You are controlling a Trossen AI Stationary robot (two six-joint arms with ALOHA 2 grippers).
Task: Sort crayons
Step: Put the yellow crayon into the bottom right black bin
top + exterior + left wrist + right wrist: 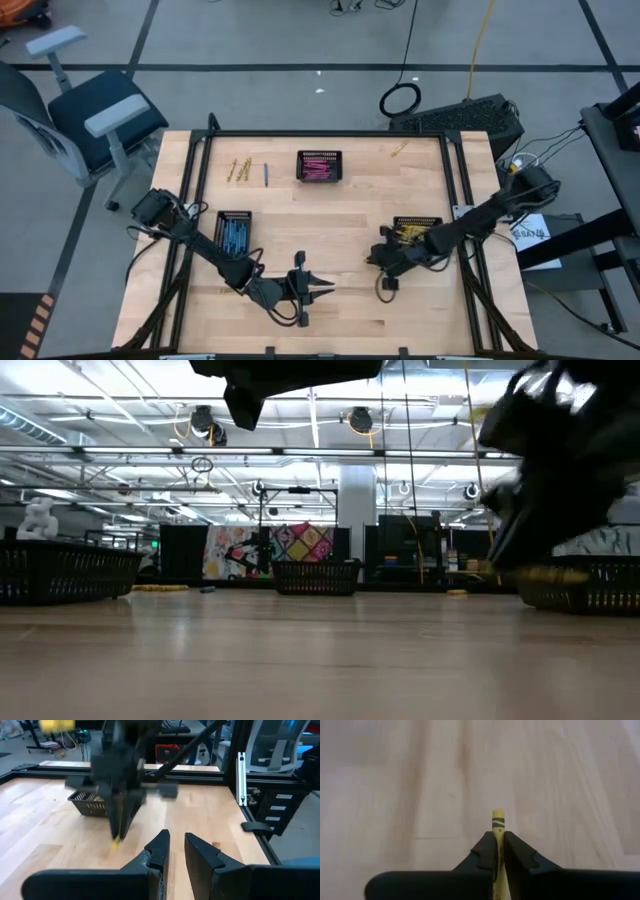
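My right gripper [498, 837] is shut on a yellow crayon [498, 820], low over the bare wood left of the basket of yellow crayons [415, 232]. The left wrist view shows that gripper [120, 820] with the crayon's tip [116, 844] below its fingers. My left gripper [175, 840] hovers near the table's front edge [320, 288], pointing toward the right gripper, with a narrow gap and nothing between its fingers. A basket of blue crayons [233, 232] stands at the left and a basket of pink ones [319, 167] at the far middle. Loose yellow crayons [240, 170] and a blue one [266, 174] lie at the far left. My right gripper pinches the yellow crayon between its two fingers, which lie along the crayon. One end [498, 816] sticks out past the fingertips. The fingers slant down from the table's right side. Whether the tip [116, 844] touches the wood I cannot tell.
Another yellow crayon [400, 150] lies near the far edge, right of the pink basket. A black frame [330, 133] runs round the table. Bare wood lies between the two grippers and across the table's middle [320, 225].
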